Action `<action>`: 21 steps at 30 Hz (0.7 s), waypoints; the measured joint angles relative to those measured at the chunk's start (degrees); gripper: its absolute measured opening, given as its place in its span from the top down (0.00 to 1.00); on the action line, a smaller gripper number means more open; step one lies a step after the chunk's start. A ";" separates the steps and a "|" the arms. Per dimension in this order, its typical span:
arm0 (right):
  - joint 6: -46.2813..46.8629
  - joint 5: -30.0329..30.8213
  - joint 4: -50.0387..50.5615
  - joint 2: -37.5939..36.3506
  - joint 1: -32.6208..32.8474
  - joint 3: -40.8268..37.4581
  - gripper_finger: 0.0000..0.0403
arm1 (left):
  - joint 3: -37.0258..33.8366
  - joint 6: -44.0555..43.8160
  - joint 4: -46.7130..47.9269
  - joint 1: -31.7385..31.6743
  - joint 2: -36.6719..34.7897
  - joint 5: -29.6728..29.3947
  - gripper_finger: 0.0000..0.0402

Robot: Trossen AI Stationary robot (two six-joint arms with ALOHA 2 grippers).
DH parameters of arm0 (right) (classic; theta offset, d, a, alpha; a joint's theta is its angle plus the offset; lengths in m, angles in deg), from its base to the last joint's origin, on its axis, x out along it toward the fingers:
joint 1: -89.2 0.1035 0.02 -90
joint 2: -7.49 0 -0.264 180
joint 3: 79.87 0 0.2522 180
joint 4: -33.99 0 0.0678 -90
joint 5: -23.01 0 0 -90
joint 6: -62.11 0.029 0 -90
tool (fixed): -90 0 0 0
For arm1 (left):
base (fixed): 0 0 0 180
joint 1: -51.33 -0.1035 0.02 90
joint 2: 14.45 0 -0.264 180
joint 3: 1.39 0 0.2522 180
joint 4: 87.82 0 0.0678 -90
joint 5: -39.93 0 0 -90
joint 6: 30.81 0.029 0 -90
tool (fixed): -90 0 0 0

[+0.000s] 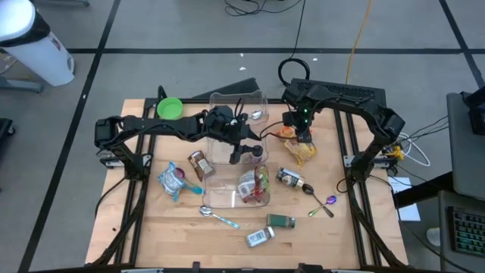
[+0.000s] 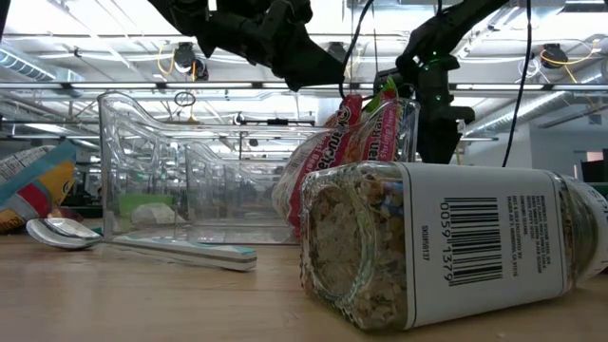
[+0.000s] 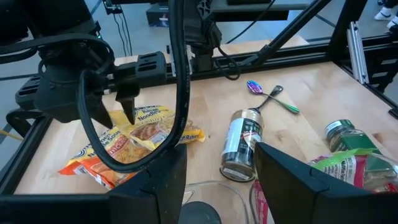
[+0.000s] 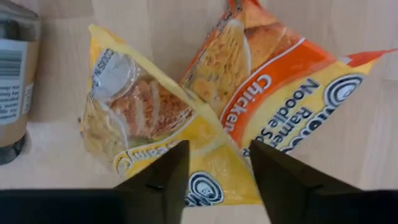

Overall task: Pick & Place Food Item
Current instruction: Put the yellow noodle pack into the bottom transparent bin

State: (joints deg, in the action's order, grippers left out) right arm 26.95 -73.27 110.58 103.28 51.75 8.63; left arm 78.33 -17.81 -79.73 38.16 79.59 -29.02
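Two ramen noodle packets lie overlapping on the table at the right: a yellow one [image 4: 140,121] and an orange and yellow one [image 4: 280,81], seen from above as one heap [image 1: 299,150]. My right gripper [image 4: 217,155] points straight down over them, open, with one finger on each side of the strip where they overlap. My left gripper [image 3: 217,168] hovers open over the clear plastic container [image 1: 235,174] at the table's middle, with nothing between its fingers. A red and green snack bag [image 1: 255,186] lies in the container's near end. My right gripper comes from above, pointing down, with its fingers [image 4: 165,174] astride the overlapping edges of the two noodle packets [image 4: 211,134]. Both packets lie flat on the table. Whether the fingertips touch them, I cannot tell.
A dark-labelled jar [image 1: 290,180] lies just near of the packets, with two spoons [image 1: 322,205] beyond it to the right. Other jars [image 1: 201,163] [image 1: 282,221] [image 1: 260,237], a blue bag [image 1: 173,180], a spoon [image 1: 216,216] and a green bowl [image 1: 170,108] lie around the container.
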 joint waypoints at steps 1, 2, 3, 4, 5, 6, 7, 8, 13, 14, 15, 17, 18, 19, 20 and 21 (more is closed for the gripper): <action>0.00 0.02 0.30 0.00 0.00 0.00 0.65 | 0.00 -0.04 0.02 0.00 0.00 -0.01 0.52; 0.01 0.02 0.41 0.00 0.00 0.00 0.70 | 0.00 -0.21 0.02 0.00 0.00 -0.01 0.52; 0.00 0.02 0.39 0.00 0.00 0.00 0.75 | 0.00 -0.41 0.02 0.00 0.00 -0.01 0.52; -0.01 0.01 0.37 0.00 0.00 0.00 0.80 | 0.00 -0.67 0.02 0.00 0.00 -0.01 0.52; -0.11 0.01 0.37 0.00 0.01 0.00 0.87 | 0.00 -1.11 0.02 0.00 0.00 -0.01 0.52; -0.27 0.00 0.41 0.00 0.02 0.00 0.93 | 0.00 -1.26 0.07 0.00 0.00 -0.01 0.52; -0.33 0.00 0.41 0.00 0.02 0.00 0.96 | 0.00 -1.56 0.09 0.00 0.00 0.01 0.51; -0.24 0.02 0.41 0.00 0.02 0.00 0.98 | 0.00 -1.75 0.09 0.02 0.00 -0.01 0.51; -0.25 0.50 1.87 -0.86 0.25 0.00 1.00 | 0.00 -3.92 -0.04 0.00 0.00 -0.01 0.51; -0.21 0.89 2.16 -1.47 0.57 0.00 1.00 | 0.00 -4.48 -0.07 0.00 0.00 -0.01 0.51; -0.17 1.68 2.32 -2.12 1.07 0.00 1.00 | 0.00 -4.77 -0.05 0.01 -0.09 -0.01 0.51; -0.06 2.57 2.54 -4.12 2.17 -0.02 1.00 | 0.00 -5.41 0.22 0.02 -0.62 -0.03 0.51; 0.06 3.08 2.53 -5.43 2.93 -0.02 1.00 | 0.00 -5.64 -0.12 0.02 -0.99 -0.04 0.51; 0.16 3.27 2.62 -6.80 3.66 0.05 1.00 | 0.00 -5.65 -0.14 0.00 -1.55 -0.07 0.51; 0.42 3.02 2.95 -7.98 4.46 0.46 1.00 | 0.00 -5.65 -0.02 0.00 -2.20 -0.06 0.51; 1.07 2.99 3.19 -9.18 5.19 0.77 1.00 | 0.00 -5.58 -0.18 0.00 -2.91 -0.07 0.51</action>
State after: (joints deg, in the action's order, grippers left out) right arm 28.02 -70.28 113.77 94.10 56.94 9.40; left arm 78.33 -23.39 -79.91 38.16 76.68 -29.10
